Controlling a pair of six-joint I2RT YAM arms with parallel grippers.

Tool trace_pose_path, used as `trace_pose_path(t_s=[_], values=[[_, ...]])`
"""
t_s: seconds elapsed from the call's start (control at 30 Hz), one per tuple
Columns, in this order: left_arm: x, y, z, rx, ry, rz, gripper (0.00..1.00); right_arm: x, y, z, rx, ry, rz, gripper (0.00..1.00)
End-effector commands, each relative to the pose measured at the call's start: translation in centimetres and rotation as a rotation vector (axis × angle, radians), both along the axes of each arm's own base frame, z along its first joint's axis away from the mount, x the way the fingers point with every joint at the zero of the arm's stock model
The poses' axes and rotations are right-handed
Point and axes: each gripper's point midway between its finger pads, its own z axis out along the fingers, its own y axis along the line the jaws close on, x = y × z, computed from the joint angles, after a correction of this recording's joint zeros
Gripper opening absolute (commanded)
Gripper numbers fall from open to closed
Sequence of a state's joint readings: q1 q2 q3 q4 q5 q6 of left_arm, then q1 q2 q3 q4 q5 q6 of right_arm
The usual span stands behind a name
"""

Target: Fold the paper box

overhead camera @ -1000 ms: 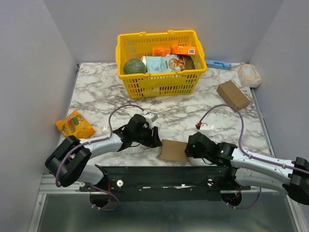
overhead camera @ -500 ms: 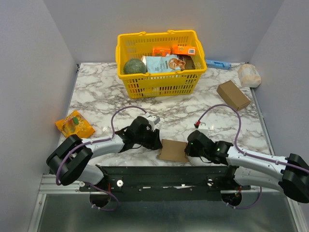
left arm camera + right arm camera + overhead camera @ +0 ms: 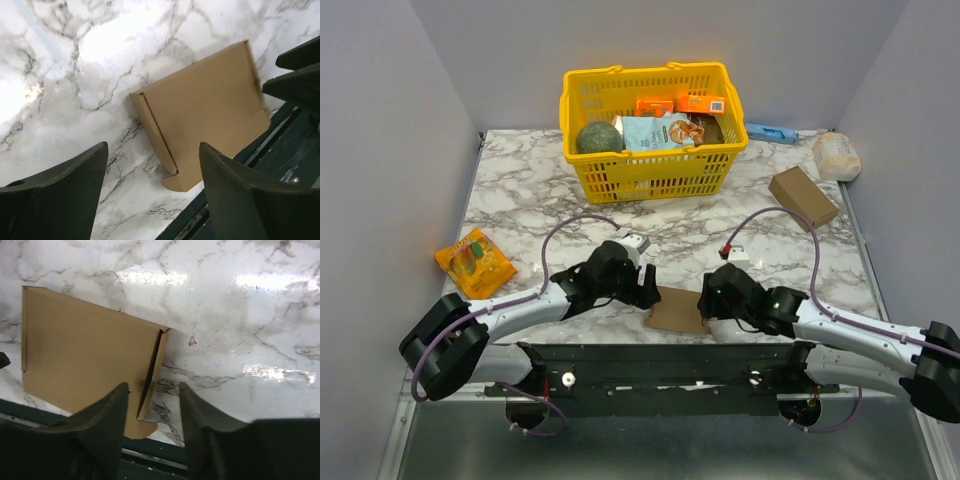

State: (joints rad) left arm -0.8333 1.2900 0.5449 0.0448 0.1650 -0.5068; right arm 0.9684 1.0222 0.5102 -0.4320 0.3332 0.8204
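— Where's the paper box (image 3: 677,311)?
— Flat at the worktop's (image 3: 520,180) near edge, between both arms.
— And the left pincer (image 3: 647,291)?
— Just beside its left edge, jaws wide apart, holding nothing.
— And the right pincer (image 3: 706,305)?
— Above its right flap, jaws parted, not clamping.

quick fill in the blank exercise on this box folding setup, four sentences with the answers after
1. The paper box is plain ___ cardboard.
2. On the left gripper the jaws stand ___, holding nothing.
3. The basket at the far side of the table is ___ in colour.
4. The orange snack packet lies on the table's ___ side.

Missing words: brown; open; yellow; left
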Motion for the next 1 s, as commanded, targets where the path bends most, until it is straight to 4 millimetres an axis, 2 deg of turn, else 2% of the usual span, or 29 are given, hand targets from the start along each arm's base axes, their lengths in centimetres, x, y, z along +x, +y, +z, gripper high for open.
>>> trace_pose_path(t_s=[0.0, 0.07, 0.17, 0.2, 0.3, 0.33, 0.4, 0.47, 0.53, 0.67, 0.8, 0.97], values=[[2.7, 0.6, 4.0, -0.059, -0.083, 0.097, 0.91, 1.2, 1.0, 5.0, -0.023, -0.175, 0.178, 0.69], [3.0, 1.2, 4.2, -0.075, -0.078, 0.121, 0.95, 0.9, 2.8, 6.3, 0.01, -0.219, 0.277, 0.78], [3.2, 2.0, 5.2, -0.154, -0.044, 0.152, 0.97, 0.2, 4.8, 7.2, -0.016, -0.284, 0.428, 0.8], [3.1, 2.7, 7.2, -0.248, -0.018, 0.164, 0.97, -1.2, 7.1, 6.9, -0.113, -0.333, 0.579, 0.82], [2.9, 3.4, 9.4, -0.316, -0.005, 0.141, 0.98, -2.0, 8.7, 6.7, -0.175, -0.379, 0.636, 0.87], [2.6, 3.6, 9.9, -0.334, 0.012, 0.129, 0.99, -2.1, 8.9, 5.8, -0.218, -0.371, 0.645, 0.88], [2.3, 3.9, 11.3, -0.351, 0.01, 0.115, 0.99, -2.2, 9.7, 5.8, -0.259, -0.395, 0.662, 0.88], [2.4, 4.6, 12.2, -0.336, 0.012, 0.104, 0.99, -2.6, 10.3, 5.0, -0.317, -0.403, 0.686, 0.88], [2.6, 5.2, 12.8, -0.321, 0.001, 0.103, 0.99, -2.7, 10.8, 4.7, -0.344, -0.407, 0.7, 0.88], [3.6, 7.5, 14.1, -0.271, -0.073, 0.152, 0.99, -3.0, 10.9, 2.6, -0.42, -0.388, 0.715, 0.86], [5.5, 10.2, 13.7, -0.204, -0.118, 0.262, 0.99, -3.3, 11.0, 1.1, -0.471, -0.367, 0.741, 0.85], [6.8, 12.4, 13.0, -0.123, -0.169, 0.353, 0.99, -2.5, 10.7, 0.3, -0.548, -0.364, 0.703, 0.8]])
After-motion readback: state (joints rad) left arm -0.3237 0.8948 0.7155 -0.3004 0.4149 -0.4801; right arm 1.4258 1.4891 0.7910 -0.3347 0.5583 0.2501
